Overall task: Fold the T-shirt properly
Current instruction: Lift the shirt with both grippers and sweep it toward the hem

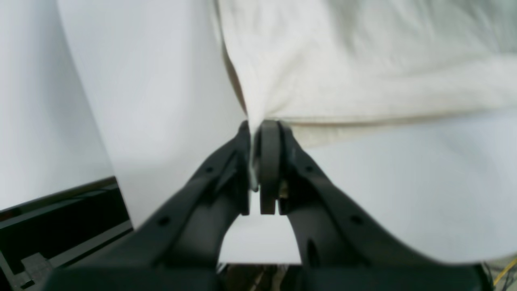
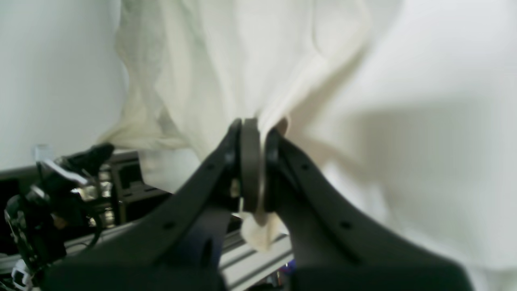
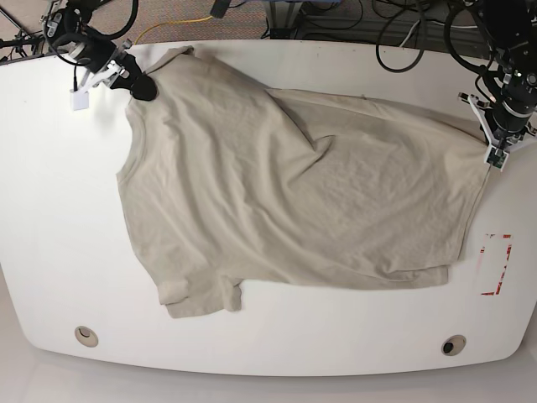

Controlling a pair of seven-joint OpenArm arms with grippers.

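The beige T-shirt (image 3: 294, 193) lies spread and wrinkled across the white table (image 3: 59, 252), collar end toward the left and hem toward the right. One short sleeve (image 3: 201, 298) points to the front edge. At the far left my right gripper (image 3: 144, 86) is shut on the T-shirt's upper shoulder. In the right wrist view cloth (image 2: 242, 60) bunches between the closed fingers of that gripper (image 2: 258, 129). At the far right my left gripper (image 3: 489, 138) is shut on the hem corner. In the left wrist view its fingers (image 1: 255, 129) pinch the fabric edge (image 1: 363, 60).
A red-marked label (image 3: 495, 264) lies on the table right of the hem. Two round holes (image 3: 86, 336) (image 3: 453, 345) sit near the front edge. Cables (image 3: 403, 25) run beyond the far edge. A small white camera housing is mounted on the right arm.
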